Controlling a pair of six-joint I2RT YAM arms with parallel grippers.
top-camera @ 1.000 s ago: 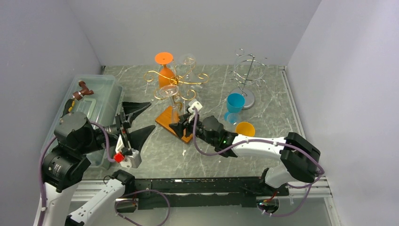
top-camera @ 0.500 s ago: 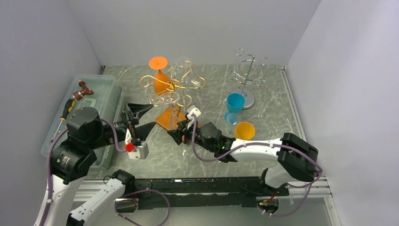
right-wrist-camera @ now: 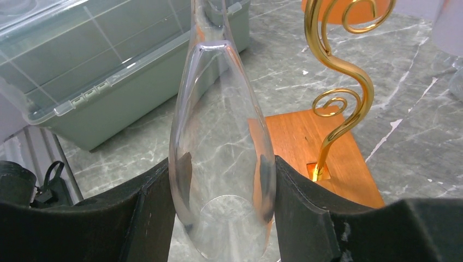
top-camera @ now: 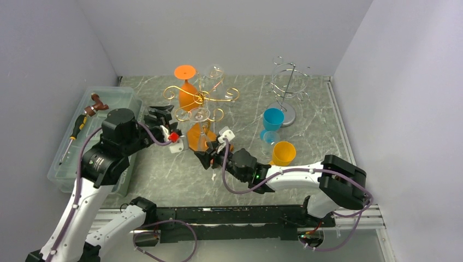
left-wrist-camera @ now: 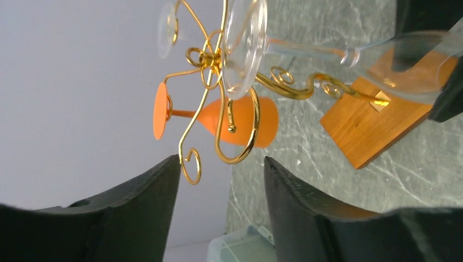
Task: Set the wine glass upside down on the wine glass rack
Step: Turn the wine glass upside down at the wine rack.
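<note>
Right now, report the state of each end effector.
Left end effector: open, holding nothing.
Right end effector: closed on the clear wine glass.

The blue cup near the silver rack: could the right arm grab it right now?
Probably not: the right pincer is shut on the clear wine glass, so it has no free grip, though the blue cup stands close by.

Clear wine glass (right-wrist-camera: 221,147); gold rack (top-camera: 201,97), orange-brown wooden base (left-wrist-camera: 377,117); orange glass (top-camera: 187,90) upper left; blue cup (top-camera: 273,119); grey, white-veined table (top-camera: 316,136); pale green bin (top-camera: 109,95).
</note>
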